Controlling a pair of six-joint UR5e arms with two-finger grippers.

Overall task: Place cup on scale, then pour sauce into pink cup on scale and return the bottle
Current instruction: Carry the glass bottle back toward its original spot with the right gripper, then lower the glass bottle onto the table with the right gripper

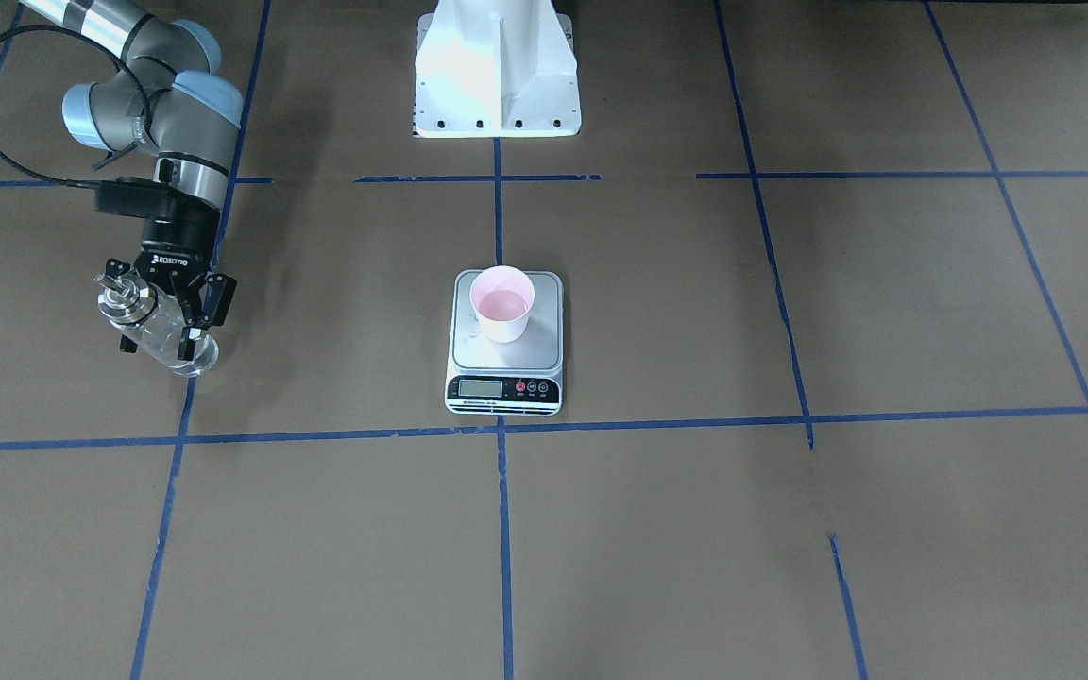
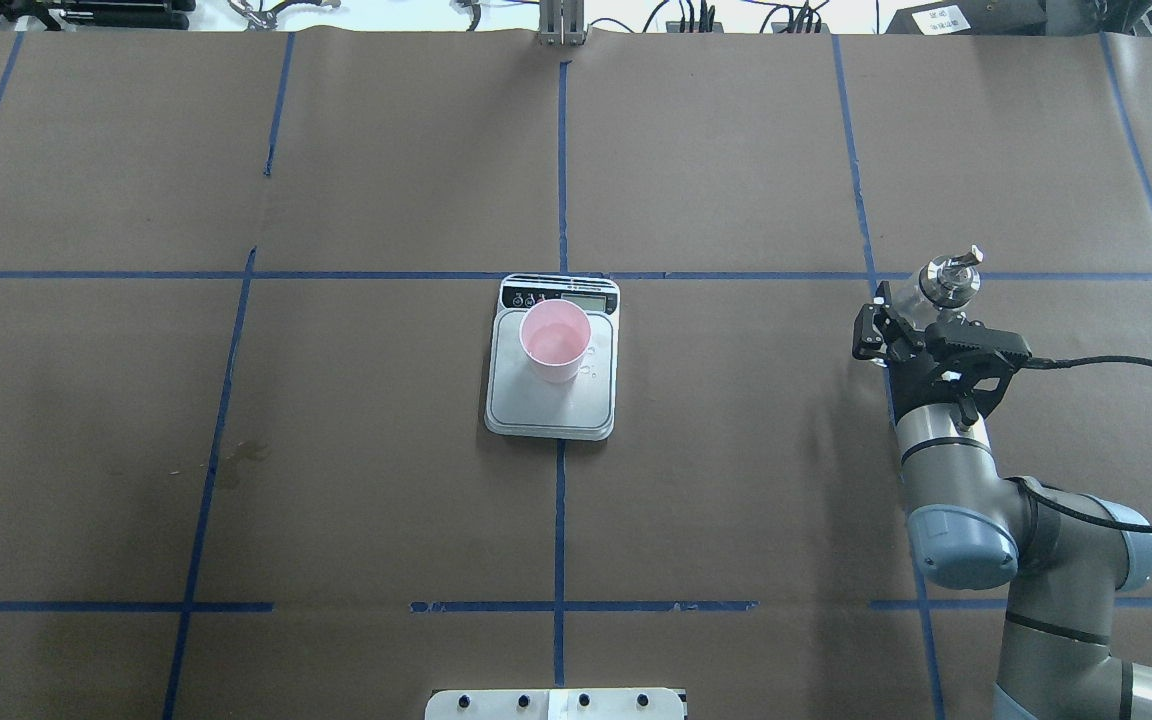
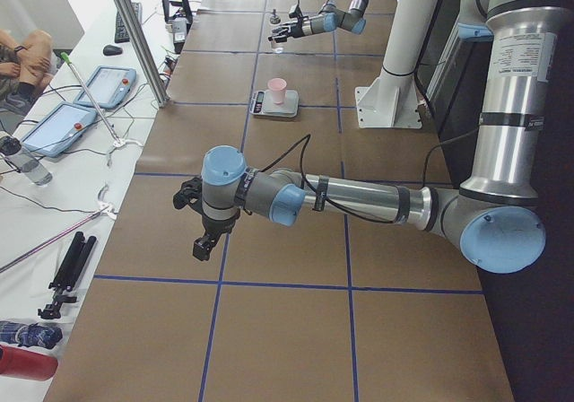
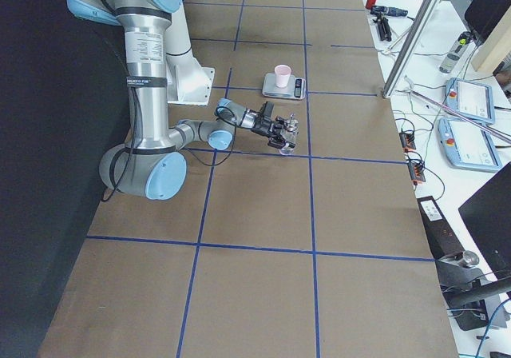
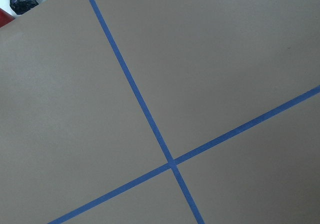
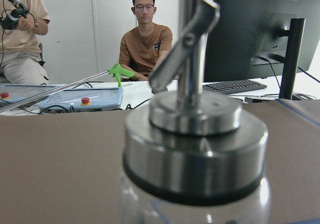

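Note:
The pink cup (image 1: 502, 302) stands upright on the back half of the silver scale (image 1: 544, 357), at the table's middle; it also shows in the overhead view (image 2: 555, 340) on the scale (image 2: 536, 408). My right gripper (image 1: 161, 342) is shut on the clear glass bottle (image 1: 141, 314) with its silver cap and spout, far to the robot's right of the scale, low over the table. The bottle's cap fills the right wrist view (image 6: 195, 149). The sauce is too clear to make out. My left gripper (image 3: 204, 240) shows only in the exterior left view, over bare table; it is wide open.
The white robot base (image 1: 497, 76) stands behind the scale. Blue tape lines grid the brown table cover. A faint stain (image 2: 246, 455) marks the cover left of the scale. Operators and tablets (image 3: 108, 86) sit beyond the table's far edge.

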